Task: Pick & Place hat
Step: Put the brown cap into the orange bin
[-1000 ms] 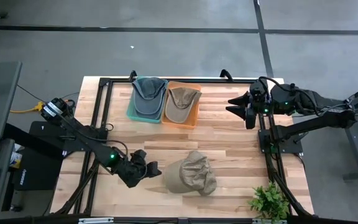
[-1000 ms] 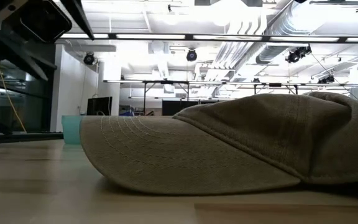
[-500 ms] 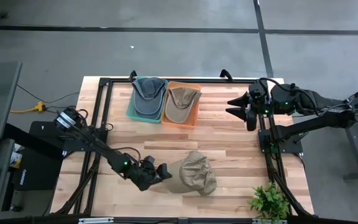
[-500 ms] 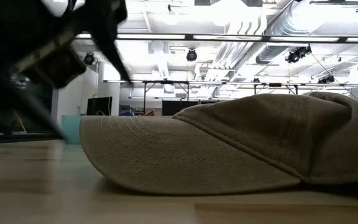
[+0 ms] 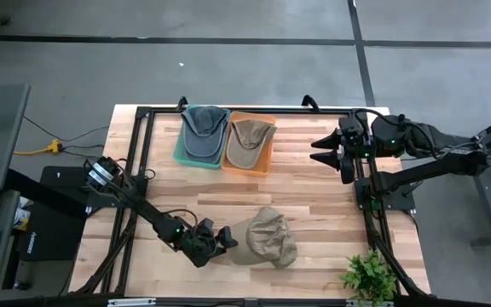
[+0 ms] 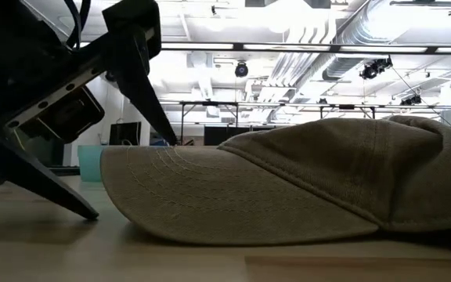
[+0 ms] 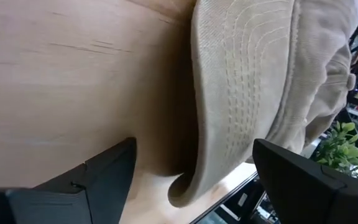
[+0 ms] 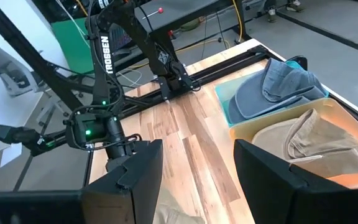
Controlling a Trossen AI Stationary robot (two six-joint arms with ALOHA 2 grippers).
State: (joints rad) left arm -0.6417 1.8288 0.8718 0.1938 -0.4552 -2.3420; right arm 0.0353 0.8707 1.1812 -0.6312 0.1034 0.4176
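Note:
A khaki cap [image 5: 264,238] lies on the wooden table near its near edge, with its brim [image 6: 210,196] flat on the wood and pointing left. My left gripper [image 5: 226,239] is open at the brim's left edge. In the low view one finger [image 6: 143,94] reaches over the brim and the other [image 6: 61,196] slants down to the table beside it. In the left wrist view the brim edge [image 7: 194,174] lies between the two fingers. My right gripper [image 5: 324,152] waits open above the table's far right.
A teal bin [image 5: 180,145] holds a grey-blue cap [image 5: 205,132], and an orange bin [image 5: 268,153] beside it holds a khaki cap [image 5: 250,139], both at the far edge. A small green plant [image 5: 369,275] stands at the near right corner. Bare wood lies between bins and cap.
My left gripper has moved toward the table's right and down to the cap, staying open, so its fingers now stand on either side of the brim's edge. The cap has not moved.

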